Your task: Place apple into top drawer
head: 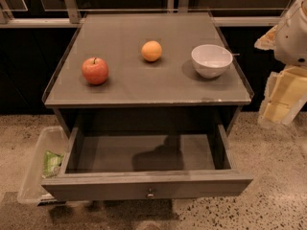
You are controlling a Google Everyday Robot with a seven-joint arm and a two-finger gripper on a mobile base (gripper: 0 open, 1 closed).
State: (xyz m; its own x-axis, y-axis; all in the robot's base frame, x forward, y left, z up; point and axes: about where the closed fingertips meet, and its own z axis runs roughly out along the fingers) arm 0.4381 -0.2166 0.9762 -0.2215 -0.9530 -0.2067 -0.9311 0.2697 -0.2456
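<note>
The red apple (pixel 95 70) with yellowish patches and a short stem sits on the left of the grey cabinet top (pixel 144 85). The top drawer (pixel 144 186) is pulled open below it. Its flat front panel has a small round metal knob (pixel 150 193), and the inside looks empty. My gripper (pixel 280 99) hangs at the right edge of the view, off the cabinet's right side and well away from the apple. It holds nothing that I can see.
A plain orange fruit (pixel 151 51) lies at the middle back of the top. A white bowl (pixel 211 60) stands to its right. A clear plastic bin (pixel 41 164) with a green packet sits on the floor left of the drawer.
</note>
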